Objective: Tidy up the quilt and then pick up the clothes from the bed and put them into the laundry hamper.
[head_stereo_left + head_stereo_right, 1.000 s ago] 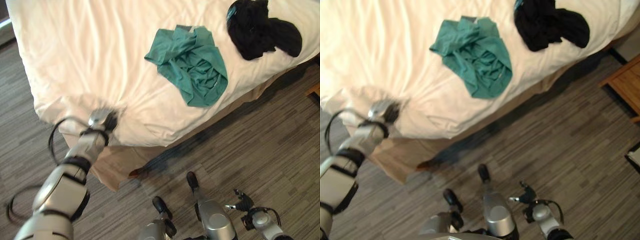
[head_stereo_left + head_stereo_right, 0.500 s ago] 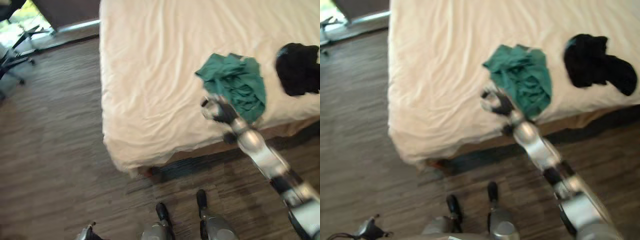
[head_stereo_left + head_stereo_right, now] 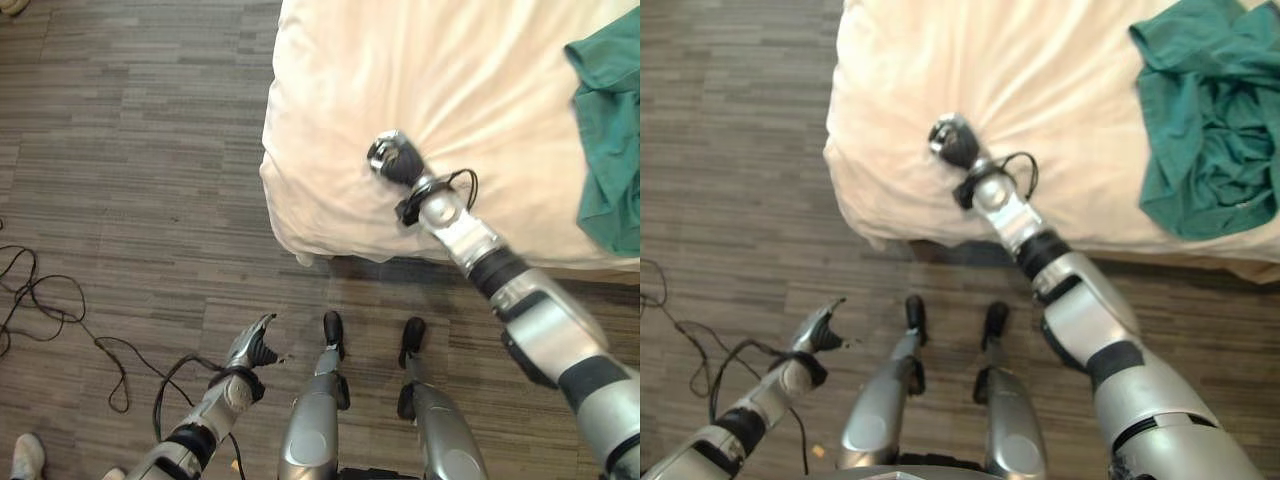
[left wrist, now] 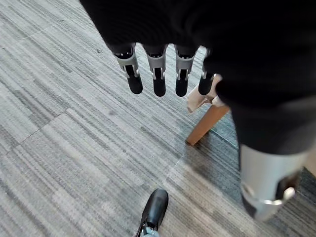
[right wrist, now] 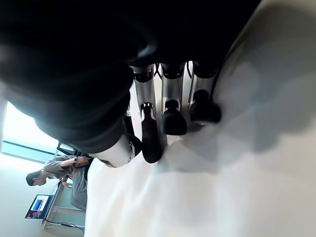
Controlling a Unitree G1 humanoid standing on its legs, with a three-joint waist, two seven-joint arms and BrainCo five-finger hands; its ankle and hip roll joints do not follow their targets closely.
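Observation:
The cream quilt (image 3: 480,90) covers the bed, which lies at the upper right. My right hand (image 3: 393,160) rests on it close to the near corner, fingers curled into the cloth, and creases fan out from the hand. In the right wrist view the dark fingertips (image 5: 173,121) dig into the quilt (image 5: 237,187). A crumpled green garment (image 3: 1210,120) lies on the quilt to the right of that hand, well apart from it. My left hand (image 3: 250,348) hangs low over the floor at the lower left, its fingers (image 4: 158,81) straight and holding nothing.
Grey striped flooring (image 3: 130,170) runs along the left of the bed. A wooden leg (image 4: 205,126) stands on the floor near my left hand. A person's white shoe (image 3: 25,455) shows at the lower left. A person (image 5: 59,170) sits far off by a window.
The camera has swung toward the bed's corner. My left hand has let go of the quilt edge and dropped beside the floor. My right hand went from beside the green garment to the quilt corner.

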